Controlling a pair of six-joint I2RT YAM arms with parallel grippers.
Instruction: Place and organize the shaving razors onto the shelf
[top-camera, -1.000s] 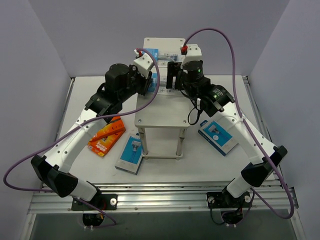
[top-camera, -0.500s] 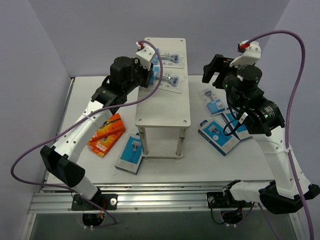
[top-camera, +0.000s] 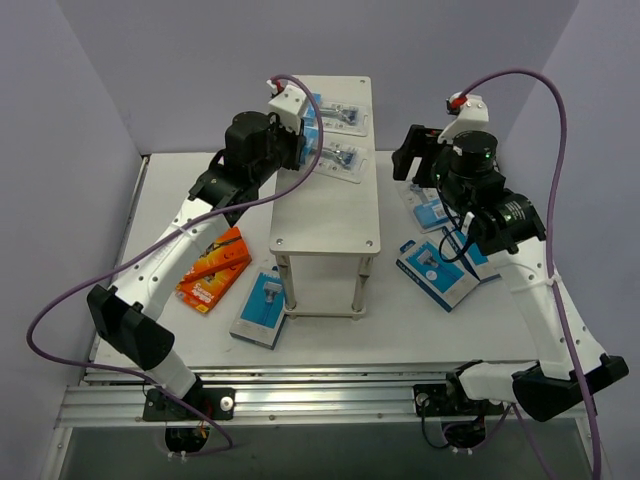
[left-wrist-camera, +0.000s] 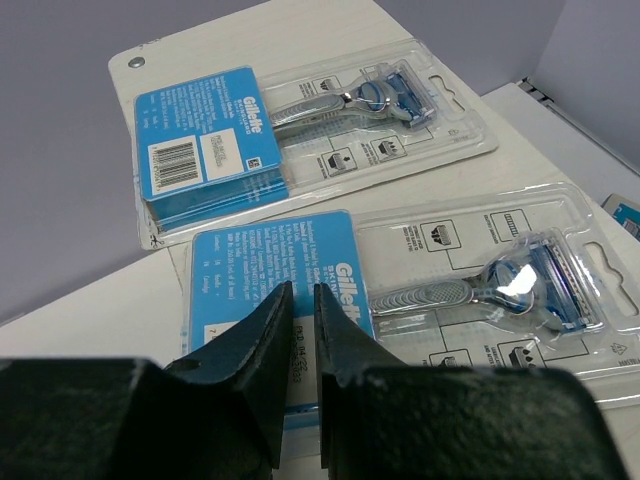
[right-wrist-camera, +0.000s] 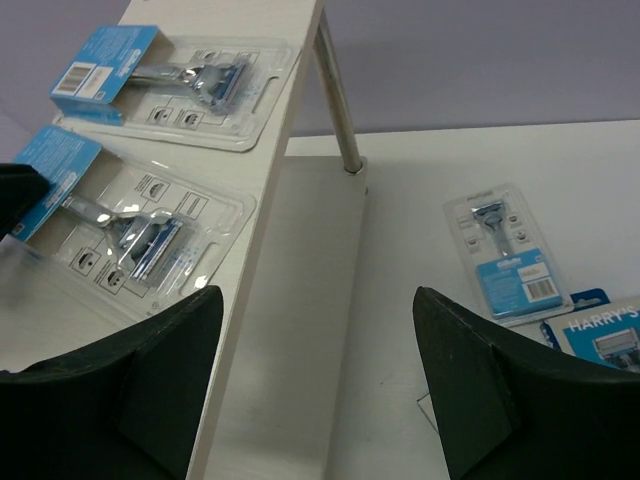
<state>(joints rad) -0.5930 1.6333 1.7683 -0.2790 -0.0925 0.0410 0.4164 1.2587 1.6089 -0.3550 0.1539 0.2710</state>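
The shelf (top-camera: 330, 220) stands mid-table with two clear blister razor packs with blue cards lying on its far end, the far pack (top-camera: 340, 115) (left-wrist-camera: 300, 130) and the near pack (top-camera: 340, 160) (left-wrist-camera: 480, 280). My left gripper (top-camera: 300, 150) (left-wrist-camera: 302, 290) hovers over the near pack's blue card, its jaws only a thin slit apart with nothing between them. My right gripper (top-camera: 415, 155) (right-wrist-camera: 318, 300) hangs wide open and empty just right of the shelf's edge. Another blister pack (top-camera: 428, 205) (right-wrist-camera: 505, 260) lies on the table below it.
Two blue-and-white boxes (top-camera: 437, 272) (top-camera: 470, 250) lie right of the shelf. Orange boxes (top-camera: 212, 270) and a blue pack (top-camera: 262, 308) lie to its left. A shelf leg (right-wrist-camera: 340, 110) and the lower tier (right-wrist-camera: 290, 350) show in the right wrist view.
My right gripper has pulled off the shelf top to its right side, staying open. The left gripper's jaws have narrowed while it stays over the far end of the shelf.
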